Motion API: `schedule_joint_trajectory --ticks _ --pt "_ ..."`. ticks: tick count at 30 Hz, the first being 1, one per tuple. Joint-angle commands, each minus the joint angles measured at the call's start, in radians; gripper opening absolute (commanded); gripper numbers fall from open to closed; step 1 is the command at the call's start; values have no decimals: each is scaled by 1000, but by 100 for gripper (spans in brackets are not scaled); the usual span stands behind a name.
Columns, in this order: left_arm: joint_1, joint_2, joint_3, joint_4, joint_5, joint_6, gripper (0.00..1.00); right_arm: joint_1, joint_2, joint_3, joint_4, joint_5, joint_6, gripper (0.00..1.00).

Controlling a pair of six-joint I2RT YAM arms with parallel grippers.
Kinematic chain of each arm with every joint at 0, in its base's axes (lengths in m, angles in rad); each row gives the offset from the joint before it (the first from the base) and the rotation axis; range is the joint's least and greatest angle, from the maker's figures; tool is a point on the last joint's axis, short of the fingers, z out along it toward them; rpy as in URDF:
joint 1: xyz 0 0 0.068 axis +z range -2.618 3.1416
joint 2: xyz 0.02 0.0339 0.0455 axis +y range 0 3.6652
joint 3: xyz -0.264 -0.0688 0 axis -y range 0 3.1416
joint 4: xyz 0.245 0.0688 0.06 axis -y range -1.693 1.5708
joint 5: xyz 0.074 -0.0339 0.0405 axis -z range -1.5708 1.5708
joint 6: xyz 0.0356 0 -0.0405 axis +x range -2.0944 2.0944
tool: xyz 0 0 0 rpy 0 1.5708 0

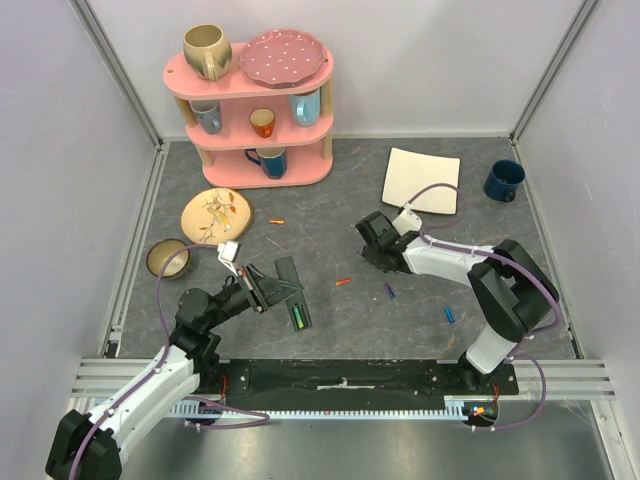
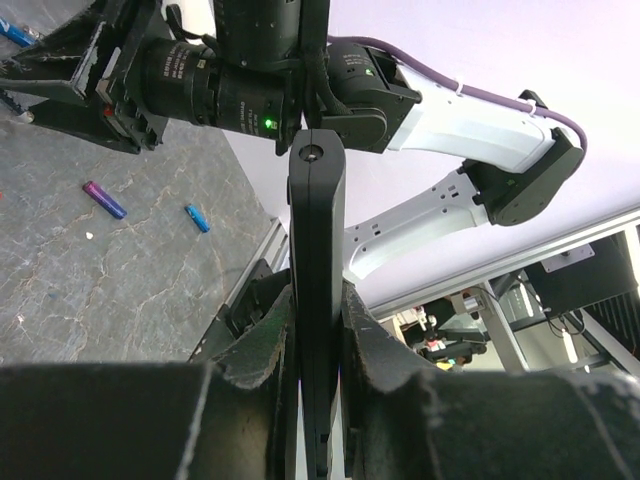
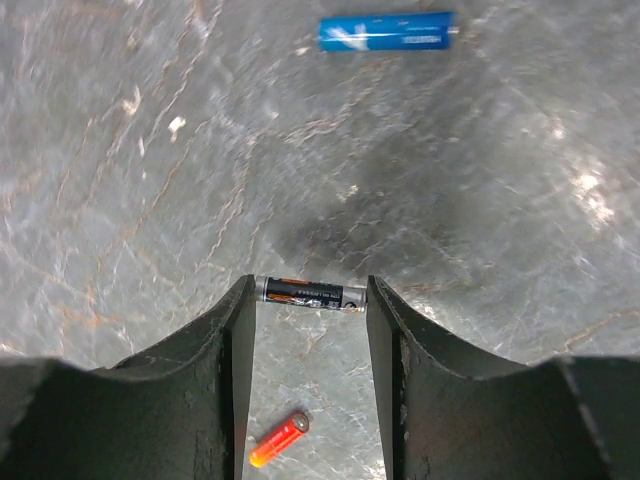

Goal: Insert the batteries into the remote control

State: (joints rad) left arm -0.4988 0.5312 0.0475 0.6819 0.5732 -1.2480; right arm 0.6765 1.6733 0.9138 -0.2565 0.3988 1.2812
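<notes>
Left wrist view: remote [image 2: 317,300] sits edge-on, so its battery bay can't be seen, and its lower end runs off the bottom edge between the fingers of the left gripper [image 2: 318,385]. A blue battery [image 2: 14,34] is cut by the left edge. Top view: green battery [image 1: 297,318] in the remote's bay is too small to tell if it's seated. The right gripper [image 1: 368,243] hides its own fingertips there. Black battery [image 3: 310,293] shows in the right wrist view and, in part, at the left edge of the left wrist view, label too blurred to read.

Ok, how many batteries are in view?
7: orange battery, red battery, purple battery, blue battery on the table; second blue battery by the right gripper, which holds the black battery; green battery in the remote control. Others may be hidden.
</notes>
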Motion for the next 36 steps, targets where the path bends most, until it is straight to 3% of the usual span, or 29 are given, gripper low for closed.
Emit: schedule_joint_trajectory --ticks 1,6,8,18,36 --pt "6 -5 -6 19 -36 12 2 0 9 48 -120 170 305 0" --pt "6 -4 -15 7 -38 9 2 1 100 181 -352 190 383 0" --pt "6 -11 -20 8 -41 1 2 0 121 192 -365 180 394 1" --pt "6 -25 -26 -35 -55 1 2 -3 144 178 -363 126 366 34" --pt "6 -17 -34 -33 -36 -8 2 -3 135 230 -362 31 267 68"
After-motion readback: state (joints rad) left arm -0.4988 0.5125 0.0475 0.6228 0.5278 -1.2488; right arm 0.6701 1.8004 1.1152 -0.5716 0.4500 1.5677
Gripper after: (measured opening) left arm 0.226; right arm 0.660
